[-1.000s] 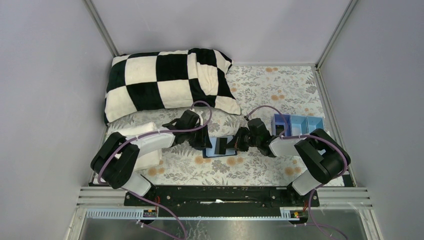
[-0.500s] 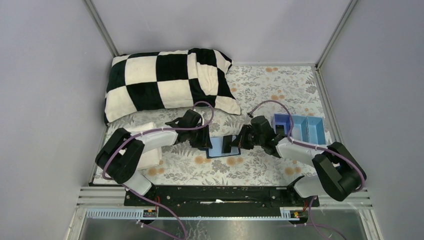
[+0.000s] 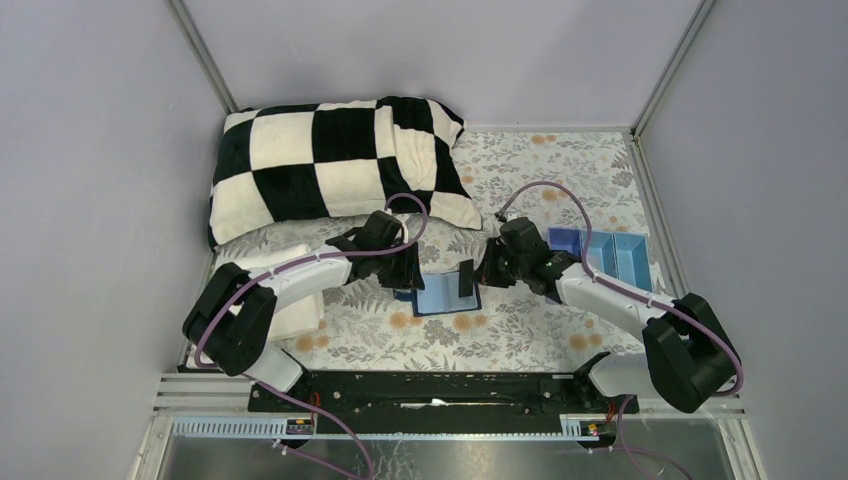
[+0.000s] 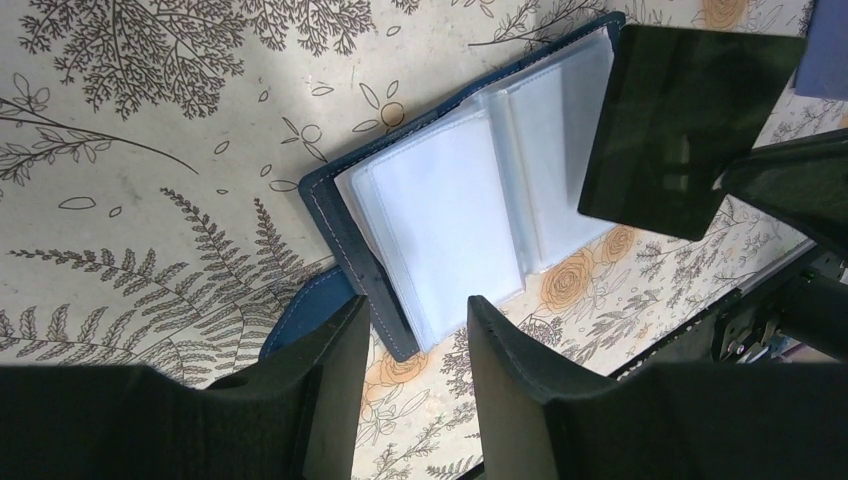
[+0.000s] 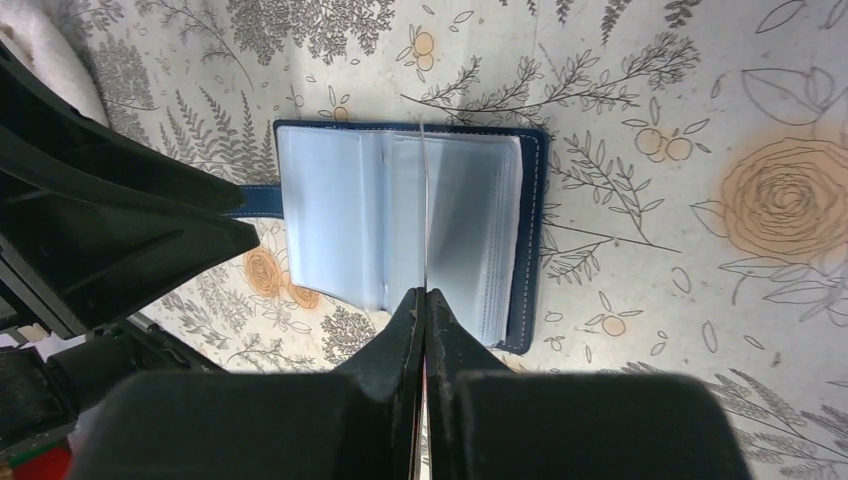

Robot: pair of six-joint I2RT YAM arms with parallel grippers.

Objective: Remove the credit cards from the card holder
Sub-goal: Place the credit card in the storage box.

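The card holder point(image 3: 437, 297) lies open on the floral cloth, navy outside with pale clear sleeves; it shows in the left wrist view point(image 4: 450, 205) and the right wrist view point(image 5: 340, 210). My right gripper point(image 3: 480, 278) is shut on a dark credit card point(image 3: 465, 283) and holds it upright above the holder's right half. The card shows flat in the left wrist view point(image 4: 680, 120) and edge-on in the right wrist view point(image 5: 424, 200), above the shut gripper point(image 5: 424, 295). My left gripper point(image 4: 415, 315) is open, its fingers straddling the holder's near left corner beside the closure tab point(image 4: 305, 320).
A light-blue compartment tray point(image 3: 605, 255) stands at the right behind the right arm. A black-and-white checked pillow point(image 3: 330, 165) fills the far left. A white folded cloth point(image 3: 290, 290) lies under the left arm. Grey walls enclose the floral cloth.
My right gripper has moved right and away with the dark card, which shifted from the holder's middle to its right edge. The left gripper has stayed almost still at the holder's left edge.
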